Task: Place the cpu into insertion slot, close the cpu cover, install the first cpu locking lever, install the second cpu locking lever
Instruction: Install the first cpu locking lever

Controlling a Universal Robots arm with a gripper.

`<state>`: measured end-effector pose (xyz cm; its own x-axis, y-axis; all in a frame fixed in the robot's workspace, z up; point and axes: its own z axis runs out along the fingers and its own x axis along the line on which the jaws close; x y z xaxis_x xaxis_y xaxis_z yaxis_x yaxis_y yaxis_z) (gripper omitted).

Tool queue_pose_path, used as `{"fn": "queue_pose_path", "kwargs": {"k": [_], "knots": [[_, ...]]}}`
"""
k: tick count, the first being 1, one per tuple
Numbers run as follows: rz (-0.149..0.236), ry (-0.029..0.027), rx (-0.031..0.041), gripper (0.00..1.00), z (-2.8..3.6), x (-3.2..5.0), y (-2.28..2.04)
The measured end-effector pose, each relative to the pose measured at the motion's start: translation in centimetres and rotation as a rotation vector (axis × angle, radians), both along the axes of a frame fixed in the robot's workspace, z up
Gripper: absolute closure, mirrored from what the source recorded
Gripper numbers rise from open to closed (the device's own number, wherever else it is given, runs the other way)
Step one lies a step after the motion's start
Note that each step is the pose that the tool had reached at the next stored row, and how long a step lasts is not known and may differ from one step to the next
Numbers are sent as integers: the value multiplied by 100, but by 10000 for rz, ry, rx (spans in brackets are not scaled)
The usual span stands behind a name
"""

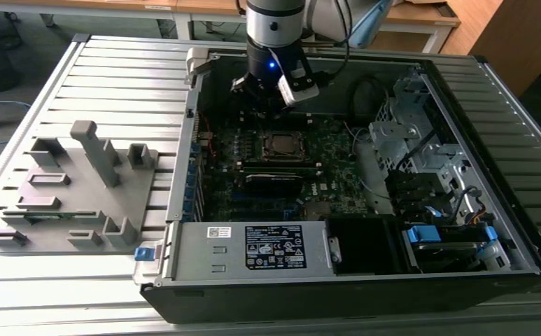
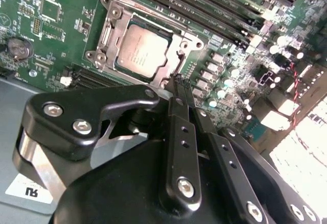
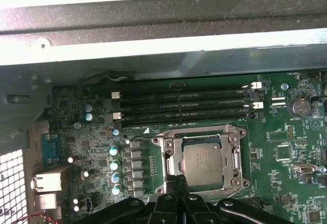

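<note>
Exterior view: large black label (image 1: 275,246) with white print on the grey power supply box (image 1: 200,260); lines too small to read. Small white sticker (image 1: 219,232) just beside it, also unreadable. Second wrist view: white corner sticker (image 2: 25,192) with dark characters, partly hidden. Faint etched lines on the cpu (image 2: 140,50), illegible. No text can be made out.

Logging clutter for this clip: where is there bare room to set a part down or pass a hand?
Bare slatted table lies beyond the grey fixture, and along the near edge in front of it. Inside the computer case it is crowded: the gripper hangs over the chip, with drive cages on the exterior view's right.
</note>
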<state>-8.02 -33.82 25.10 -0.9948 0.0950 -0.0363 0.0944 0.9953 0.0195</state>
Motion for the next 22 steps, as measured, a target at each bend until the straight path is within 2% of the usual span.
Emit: {"fn": "queue_pose_path", "kwargs": {"k": [4, 11, 22], "knots": [[0, 0, 3, 89, 31, 0, 0], [-1, 0, 2, 89, 32, -8, 1], [-1, -33, 4, 89, 28, -126, 1]]}}
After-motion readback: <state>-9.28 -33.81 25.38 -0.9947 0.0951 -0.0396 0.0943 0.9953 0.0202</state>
